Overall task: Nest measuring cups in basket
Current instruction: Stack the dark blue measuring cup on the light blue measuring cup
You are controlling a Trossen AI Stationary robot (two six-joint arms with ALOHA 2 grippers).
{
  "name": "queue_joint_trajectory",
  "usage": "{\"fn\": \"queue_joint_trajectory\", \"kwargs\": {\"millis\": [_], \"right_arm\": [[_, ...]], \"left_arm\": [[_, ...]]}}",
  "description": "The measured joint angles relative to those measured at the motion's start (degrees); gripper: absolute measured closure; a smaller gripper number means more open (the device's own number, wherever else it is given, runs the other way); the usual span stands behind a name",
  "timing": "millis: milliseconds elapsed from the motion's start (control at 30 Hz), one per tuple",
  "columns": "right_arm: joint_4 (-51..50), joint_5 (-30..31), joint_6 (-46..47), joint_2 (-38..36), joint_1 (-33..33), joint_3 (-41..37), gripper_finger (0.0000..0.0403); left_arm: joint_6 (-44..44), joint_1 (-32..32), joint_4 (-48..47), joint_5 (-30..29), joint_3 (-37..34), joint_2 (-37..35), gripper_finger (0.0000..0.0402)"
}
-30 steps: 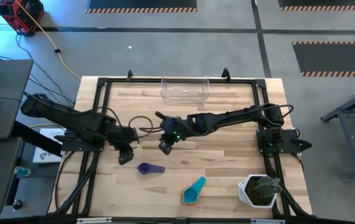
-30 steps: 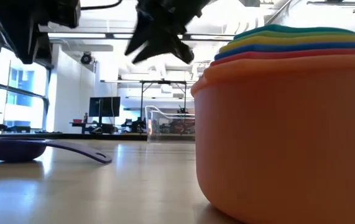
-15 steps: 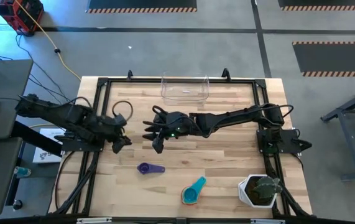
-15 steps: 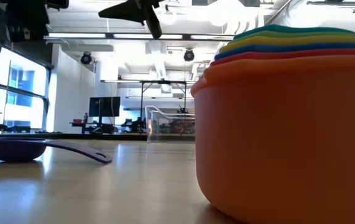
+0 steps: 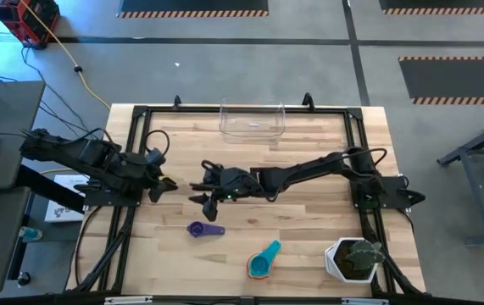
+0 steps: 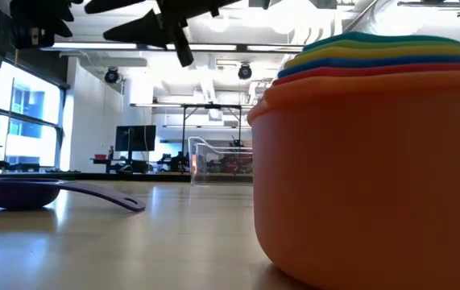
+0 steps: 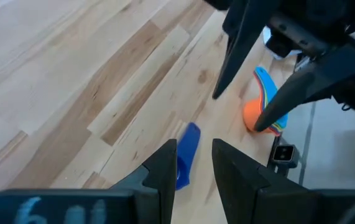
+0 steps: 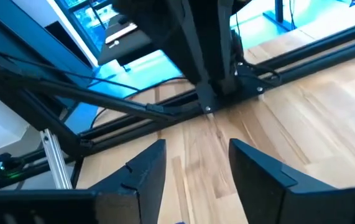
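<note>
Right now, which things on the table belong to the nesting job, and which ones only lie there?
Belonging to the job:
purple cup
stack of nested cups
clear basket
left gripper, open
right gripper, open

Only lying there:
white pot with a plant
</note>
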Motion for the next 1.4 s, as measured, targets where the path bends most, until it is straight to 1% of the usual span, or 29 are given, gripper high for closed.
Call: {"fn": "queue_joint_trajectory", "kwargs": {"millis": [133,333,500,567,667,867,1067,1200,1267,1400], "right_arm": [[1.3,0.3,0.0,0.1,0.4,0.1,0.0243],[-1.4,0.6,-0.8,0.4,0.4,4.8,0.0247],[-4.5,0.3,-0.4,1.9,0.4,7.2,0.0247],[-3.9,-0.4,0.5,3.3,0.4,8.3,0.0247],[-6.1,-1.6,1.7,6.2,0.4,9.6,0.0247],[-12.7,-3.1,1.6,11.6,1.1,15.0,0.0247],[-16.5,-8.0,2.4,17.3,1.1,19.3,0.0247],[-16.8,-10.7,4.1,18.6,1.1,20.5,0.0247],[-18.9,-10.7,4.1,18.9,1.1,20.3,0.0247],[-22.6,-10.4,0.9,18.9,1.1,20.2,0.0247]], "left_arm": [[0.3,0.0,-0.1,-0.1,0.0,-0.9,0.0310],[1.1,0.0,-0.1,-0.2,0.0,-2.0,0.0310],[1.1,0.0,-0.1,-2.1,0.0,-2.5,0.0310],[1.1,0.0,0.0,-2.9,0.0,-2.6,0.0310],[1.1,0.0,0.0,-3.0,0.0,-2.8,0.0310],[1.1,0.0,-0.1,-2.8,0.0,-2.9,0.0310],[1.1,0.0,-0.2,-2.8,0.0,-2.9,0.0310],[1.1,0.0,-0.2,-2.8,0.0,-2.9,0.0310],[1.1,0.0,-0.3,-2.9,0.0,-2.9,0.0310],[1.1,0.0,-0.2,-3.6,0.0,-2.9,0.0310]]}}
